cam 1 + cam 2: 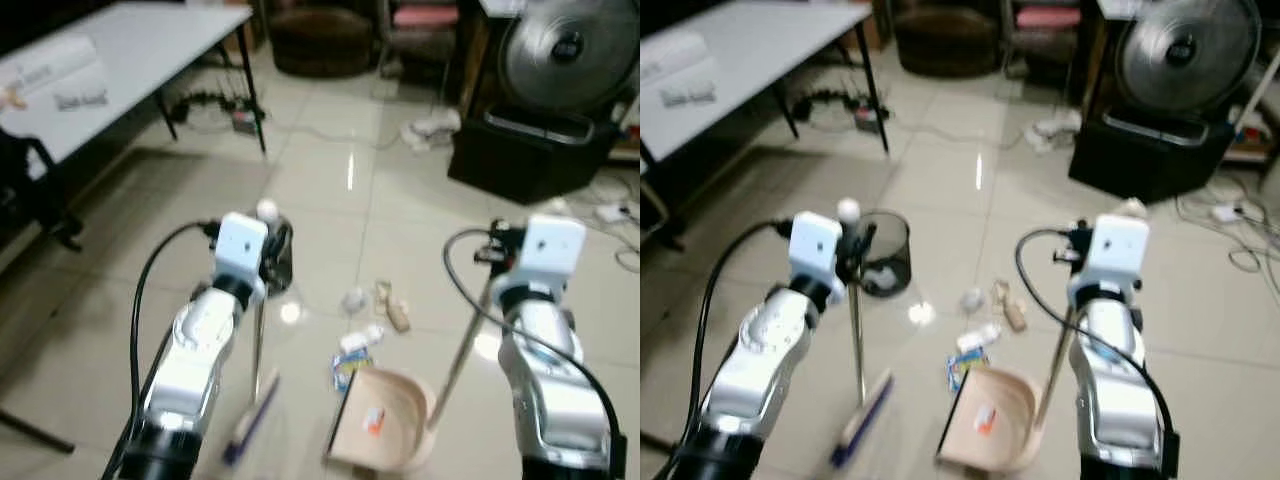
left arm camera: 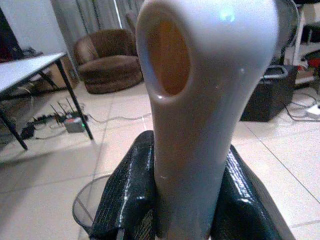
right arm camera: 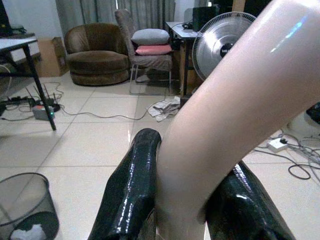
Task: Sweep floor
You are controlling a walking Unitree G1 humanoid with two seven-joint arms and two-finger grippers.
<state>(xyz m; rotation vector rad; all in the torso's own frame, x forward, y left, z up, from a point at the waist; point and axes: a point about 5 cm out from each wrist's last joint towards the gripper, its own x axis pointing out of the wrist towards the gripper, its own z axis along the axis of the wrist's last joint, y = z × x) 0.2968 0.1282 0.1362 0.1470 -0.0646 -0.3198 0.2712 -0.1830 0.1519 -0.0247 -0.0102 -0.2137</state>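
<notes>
Broom (image 1: 862, 420) stands upright on the left, its handle clamped in the left gripper (image 2: 182, 200). Right gripper (image 3: 192, 200) clasps the dustpan (image 1: 385, 425) handle. Scraps of litter (image 1: 375, 310) lie just beyond the pan, wastebasket (image 1: 883, 250) farther left.

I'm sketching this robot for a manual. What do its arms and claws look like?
Both arms are glossy silver with rounded segments, black bands at the joints and a boxy white wrist block. A black cable loops to each wrist. The left claw and right claw each have two glossy black fingers.
</notes>
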